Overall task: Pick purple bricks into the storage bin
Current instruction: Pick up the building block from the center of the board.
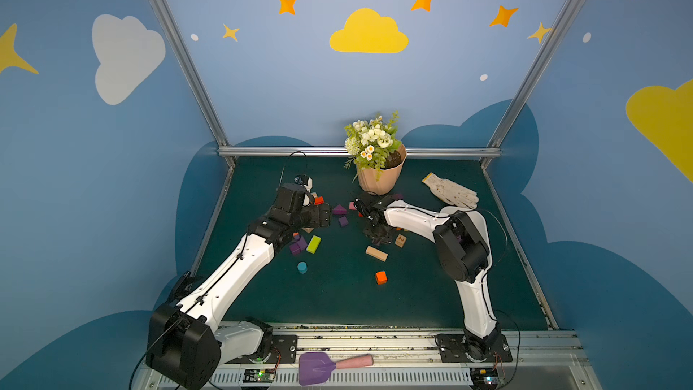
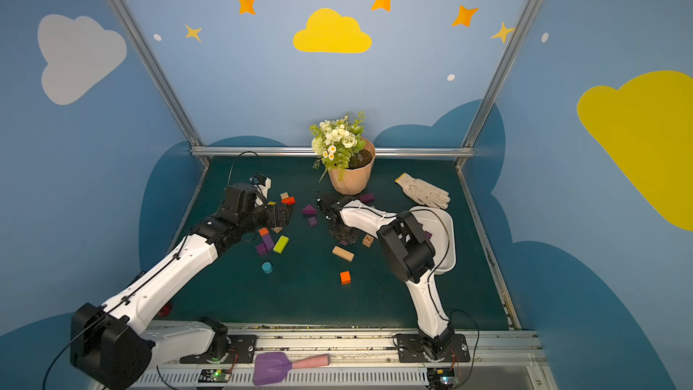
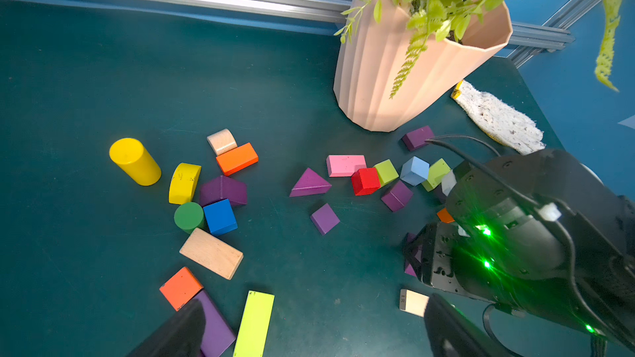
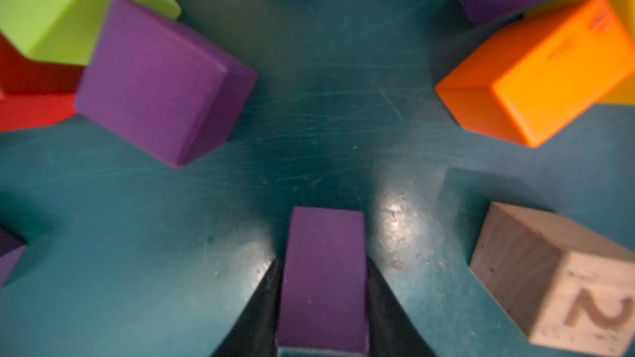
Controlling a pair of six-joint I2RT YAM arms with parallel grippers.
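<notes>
Right wrist view: the black right fingers (image 4: pixel 261 321) press flat against both long sides of a small dark-purple oblong brick (image 4: pixel 324 279), which stands by itself on the scratched dark-teal worktop (image 4: pixel 326 115). Whether it is clear of the surface cannot be told. A purple cube (image 4: pixel 161 80) lies near it, just beside a lime-green block (image 4: pixel 62 5).

In the left wrist view the left fingers (image 3: pixel 178 334) stand wide apart with nothing between them. One of them is over a long purple brick (image 3: pixel 216 327) that lies against an orange cube (image 3: pixel 180 286). Loose on the worktop are a purple triangular wedge (image 3: pixel 309 183), a small cube (image 3: pixel 324 218) and an oblong (image 3: pixel 417 137) just beside the ribbed peach flowerpot (image 3: pixel 378 80).

In a top view the white plastic storage bin (image 2: pixel 449 253), round-cornered, sits on the worktop's right side. It is largely hidden behind the right arm (image 2: pixel 405 245) and near a white work glove (image 2: pixel 423 191).
</notes>
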